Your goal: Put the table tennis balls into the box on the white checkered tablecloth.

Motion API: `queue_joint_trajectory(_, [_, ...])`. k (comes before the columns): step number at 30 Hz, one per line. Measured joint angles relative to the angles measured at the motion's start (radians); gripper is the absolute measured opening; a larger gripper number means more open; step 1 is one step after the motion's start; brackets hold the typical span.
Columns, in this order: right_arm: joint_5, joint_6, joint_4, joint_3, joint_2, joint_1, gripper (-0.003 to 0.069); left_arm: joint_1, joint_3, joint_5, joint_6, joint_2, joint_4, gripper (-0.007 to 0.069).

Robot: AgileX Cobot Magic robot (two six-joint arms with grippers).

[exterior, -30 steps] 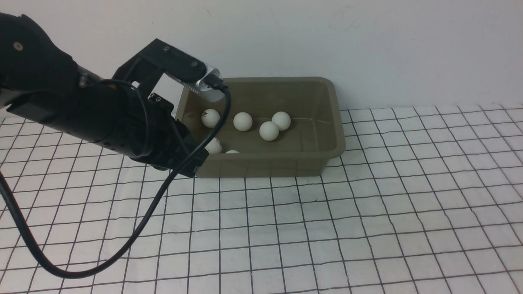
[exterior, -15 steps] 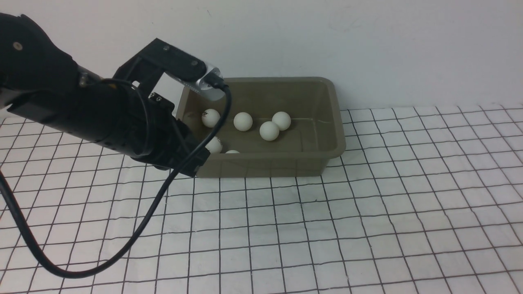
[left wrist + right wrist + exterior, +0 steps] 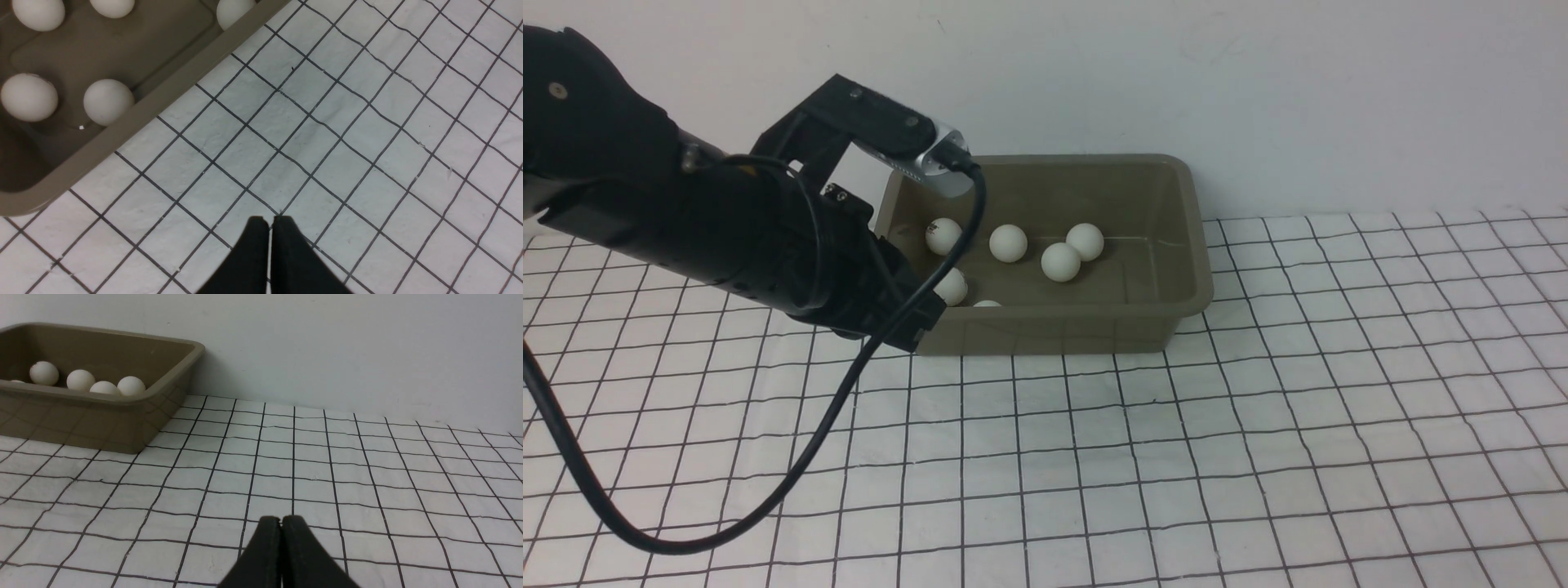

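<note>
Lying in the box (image 3: 1094, 322) at the cloth's (image 3: 1258, 425) far edge, all six balls (image 3: 1060, 262) are suggesting completion, while both grippers, left (image 3: 269, 220) and right (image 3: 281, 520), are hanging clenched and empty, needing only retreat.

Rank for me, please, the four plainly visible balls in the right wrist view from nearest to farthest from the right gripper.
From the right gripper:
1. Right-end ball and neighbour ball, at the box's right end: too close to call.
2. Middle ball, further left.
3. Left ball, farthest toward the robot's left.
</note>
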Motion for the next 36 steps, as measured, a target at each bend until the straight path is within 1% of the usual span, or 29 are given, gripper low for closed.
queue_joint_trajectory(7, [-0.002, 0.0, 0.003, 0.044, 0.0, -0.002, -0.0015, 0.0, 0.0, 0.0, 0.0, 0.0, 0.0, -0.0004])
queue_joint_trajectory(24, [-0.002, 0.001, 0.005, 0.044, 0.0, -0.001, -0.0015, 0.0, 0.0, 0.001, 0.0, 0.0, -0.001, -0.0004])
queue_joint_trajectory(30, [-0.002, 0.001, 0.007, 0.044, 0.0, -0.001, -0.0015, 0.0, 0.0, 0.031, 0.0, 0.0, -0.001, -0.0004])
queue_joint_trajectory(34, [-0.002, 0.001, 0.007, 0.044, 0.0, -0.001, -0.0015, 0.0, 0.0, 0.031, 0.0, 0.0, -0.03, -0.0004])
queue_joint_trajectory(36, [-0.002, 0.001, 0.007, 0.044, 0.0, -0.001, -0.0015, 0.0, 0.0, 0.021, 0.0, 0.0, -0.065, -0.0004])
